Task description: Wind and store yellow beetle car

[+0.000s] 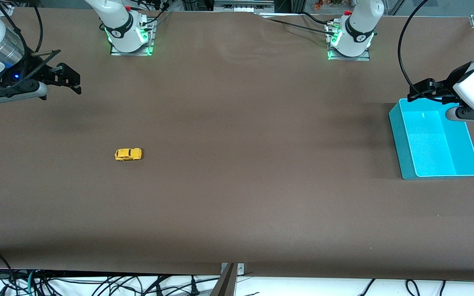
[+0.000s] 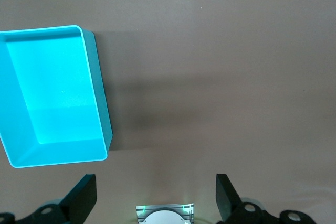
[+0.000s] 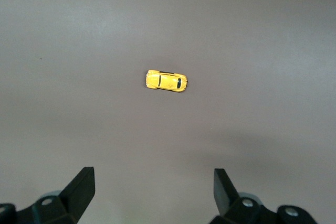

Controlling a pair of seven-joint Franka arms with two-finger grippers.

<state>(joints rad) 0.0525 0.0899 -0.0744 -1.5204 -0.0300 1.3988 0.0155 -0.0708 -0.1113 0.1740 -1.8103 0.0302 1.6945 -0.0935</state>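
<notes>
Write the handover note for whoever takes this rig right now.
Left gripper: open, empty, over the rim of the cyan plastic bin at the left arm's end of the table.
Right gripper: open, empty, over bare table at the right arm's end.
Tiny yellow beetle toy car: on its wheels on the brown table, untouched.
Done: nothing.
Left: grasp, wind, store in the empty bin.
</notes>
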